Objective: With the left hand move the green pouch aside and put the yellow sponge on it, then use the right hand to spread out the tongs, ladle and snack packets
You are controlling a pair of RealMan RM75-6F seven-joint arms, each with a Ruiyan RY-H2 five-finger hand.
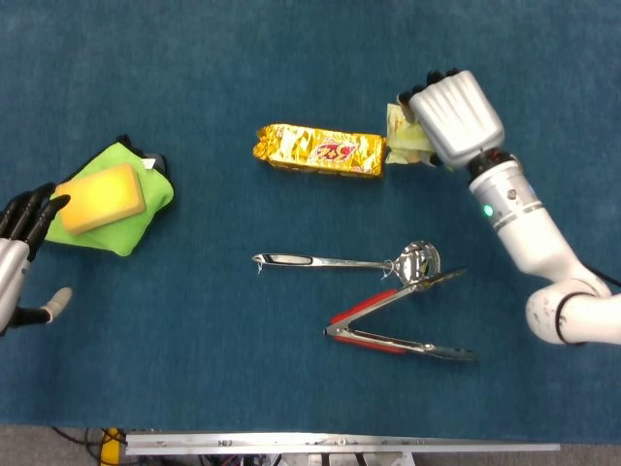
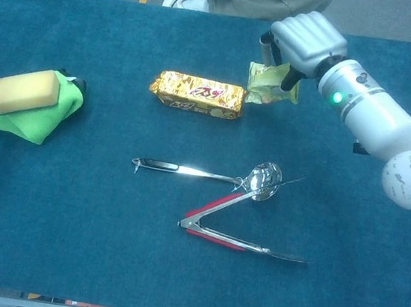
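Head view: blue tabletop (image 1: 194, 369). Far left, green pouch (image 1: 136, 209) w/ yellow sponge (image 1: 99, 198) lying on top. Left hand (image 1: 21, 254) at left edge just beside pouch, fingers apart, holding nothing; dark fingertips near sponge's end, contact can't tell. Gold snack packet (image 1: 320, 150) lies flat at centre-top. Right hand (image 1: 448, 116) at its right end, back of hand up, gripping pale yellow-green snack packet (image 1: 406, 146); this packet touches or nearly touches gold packet's right end. Ladle (image 1: 344, 261) below, handle pointing left, bowl at right. Tongs (image 1: 393, 325) w/ red-lined arms spread in a V opening to the right; upper arm's tip runs against ladle bowl.

Chest view: right hand (image 2: 303, 41) above tabletop (image 2: 68, 219), yellow-green packet (image 2: 271, 86) pinched under fingers, hanging crumpled, lower corner at gold packet's (image 2: 198, 94) right end. Ladle (image 2: 210, 173) and tongs (image 2: 237, 226) well apart from both packets, touching each other at bowl. Pouch (image 2: 36, 116) + sponge (image 2: 23, 90) far left, sponge tilted on pouch. Left hand not seen here.
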